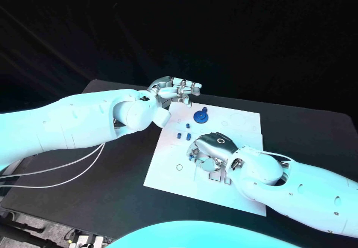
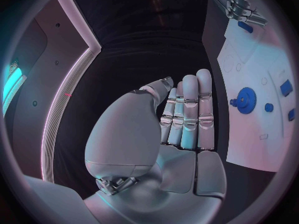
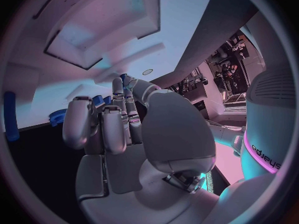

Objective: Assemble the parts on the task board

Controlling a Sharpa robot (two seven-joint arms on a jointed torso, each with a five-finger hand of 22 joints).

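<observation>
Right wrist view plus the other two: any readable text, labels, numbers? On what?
"sharpa": on the white casing at the circle's rim in the right wrist view, where it appears upside down.
Dark marks on the task board beside the right hand: too small to read.
Blue gear and the board round it in the left wrist view: no text.
</observation>
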